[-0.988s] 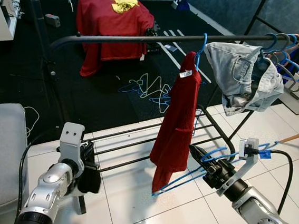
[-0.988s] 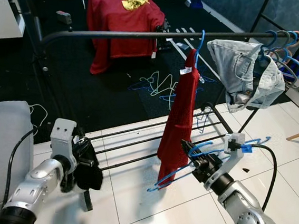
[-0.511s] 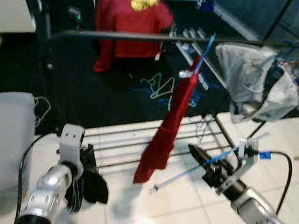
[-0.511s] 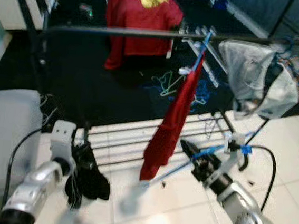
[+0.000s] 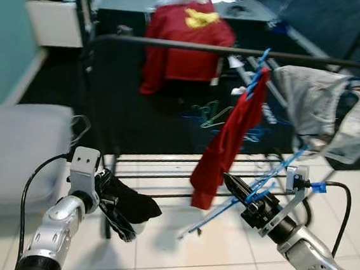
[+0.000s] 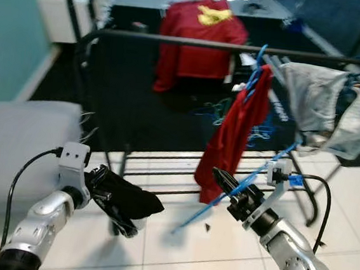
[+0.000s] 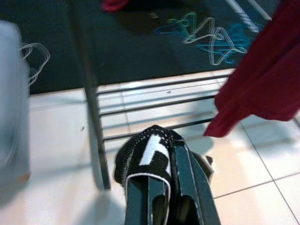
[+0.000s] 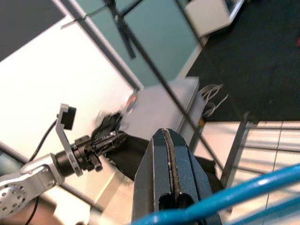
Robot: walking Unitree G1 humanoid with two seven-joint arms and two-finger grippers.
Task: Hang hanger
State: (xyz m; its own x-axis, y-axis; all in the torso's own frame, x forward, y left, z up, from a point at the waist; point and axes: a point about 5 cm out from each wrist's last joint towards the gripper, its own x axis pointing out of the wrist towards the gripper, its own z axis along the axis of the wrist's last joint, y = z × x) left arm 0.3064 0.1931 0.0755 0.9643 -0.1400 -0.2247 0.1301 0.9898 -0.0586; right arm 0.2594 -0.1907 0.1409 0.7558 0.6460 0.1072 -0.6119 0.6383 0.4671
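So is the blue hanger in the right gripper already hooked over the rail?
No, the blue hanger sits low in the right gripper, well below the black rail where the red garment hangs.

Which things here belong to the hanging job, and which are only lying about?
Job: blue hanger in the right gripper; black garment in the left gripper; rack rail.
Lying about: loose hangers on the dark floor; grey seat.

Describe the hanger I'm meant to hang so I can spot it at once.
Start at the black rail of the clothes rack. Below its red garment, the right end effector grips a bare blue hanger. Unlike the one holding that garment, it carries no clothing.
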